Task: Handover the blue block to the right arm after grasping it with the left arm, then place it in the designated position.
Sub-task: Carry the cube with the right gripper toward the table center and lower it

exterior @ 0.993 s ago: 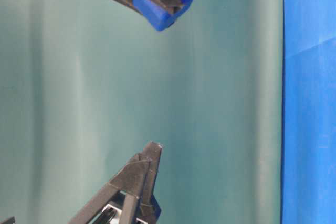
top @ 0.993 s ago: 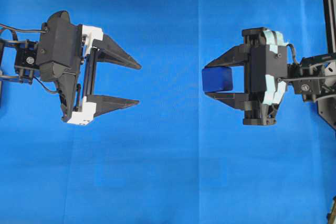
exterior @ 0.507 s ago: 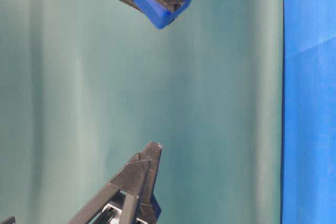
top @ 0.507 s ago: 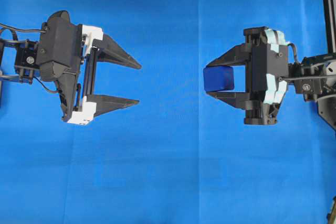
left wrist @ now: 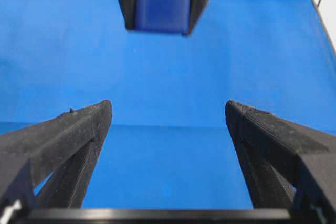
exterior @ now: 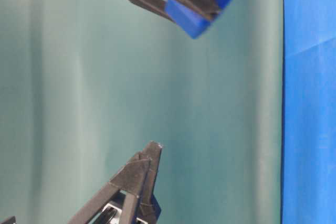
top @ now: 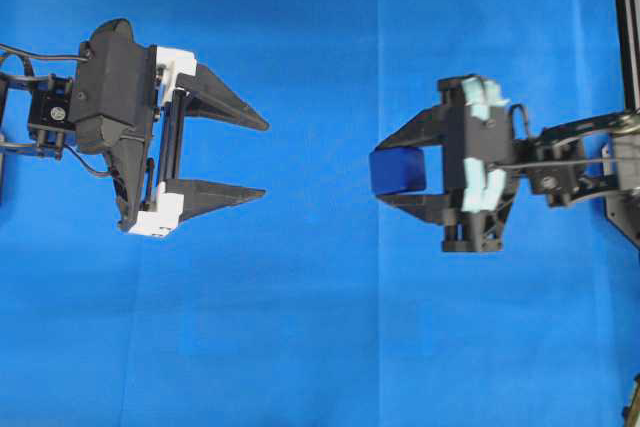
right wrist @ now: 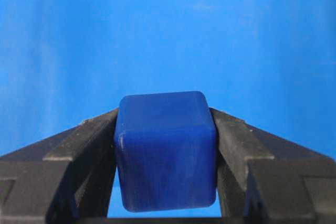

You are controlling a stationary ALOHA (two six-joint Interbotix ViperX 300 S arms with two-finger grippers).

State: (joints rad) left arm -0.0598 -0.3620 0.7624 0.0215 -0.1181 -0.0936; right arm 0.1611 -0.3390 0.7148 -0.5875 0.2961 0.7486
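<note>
Over on the left, the left claw [top: 258, 158] is hanging above the blue cloth [top: 320, 347], its two black fingers spread wide and gripping nothing, white mounts [top: 176, 65] showing behind them. Moving right from that claw, across a clear gap of cloth, the blue block [top: 397, 170] is sitting pinched between the fingertips of the right claw [top: 385, 168], which is pointing back at the left one. From the side, the block [exterior: 195, 11] is riding off the cloth, though how high is hard to judge.
</note>
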